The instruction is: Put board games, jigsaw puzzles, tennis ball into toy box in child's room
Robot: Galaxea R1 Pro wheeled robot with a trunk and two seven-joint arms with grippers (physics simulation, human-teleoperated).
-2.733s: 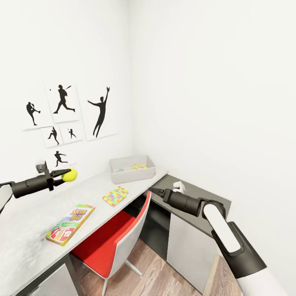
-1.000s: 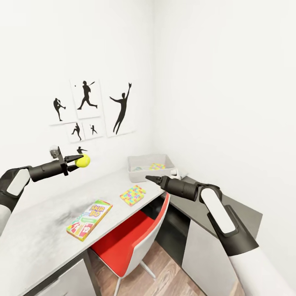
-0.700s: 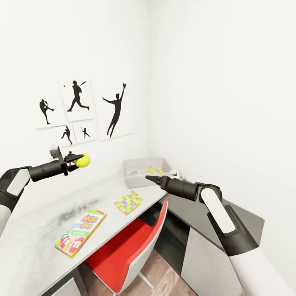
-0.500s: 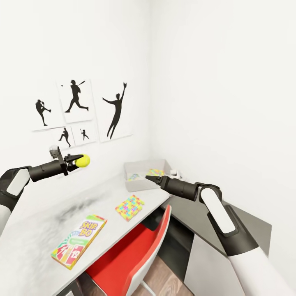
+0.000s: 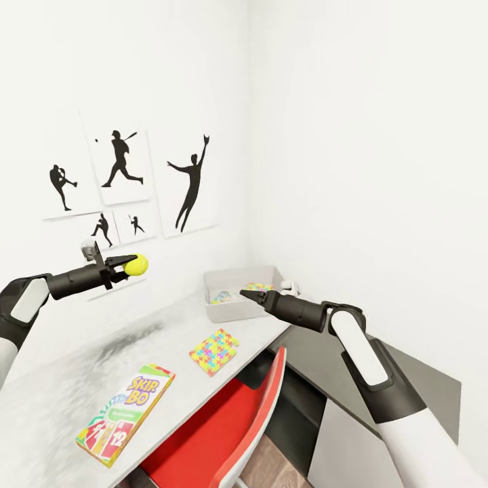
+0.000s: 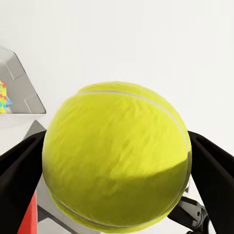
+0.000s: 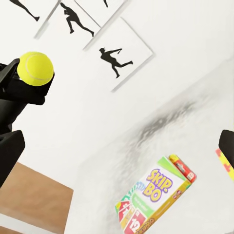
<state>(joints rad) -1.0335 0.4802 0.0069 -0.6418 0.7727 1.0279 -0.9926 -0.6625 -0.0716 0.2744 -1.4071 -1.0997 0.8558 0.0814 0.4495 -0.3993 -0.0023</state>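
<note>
Starting nearest you, the Skip-Bo board game lies flat on the table close to the front edge, with the red chair tucked under just beside it. That box looks stiff and light, so my guess is you'd want to pinch it at an edge, since it's too flat for anything else. A bit further in sits one jigsaw puzzle, thin and flat against the top (probably the fiddliest pick here, nothing to get under).

Your left gripper is raised above the table with its fingers clamped on either side of the tennis ball, pads touching the felt. A ball like that is light, a little springy and likes to roll, so a squeeze across the middle seems the right hold. Your right gripper points forward between the puzzle and the toy box, carrying nothing, fingers spread wide open.

At the back corner, the toy box sits against the wall with a second puzzle inside. The ball is well apart from it.
</note>
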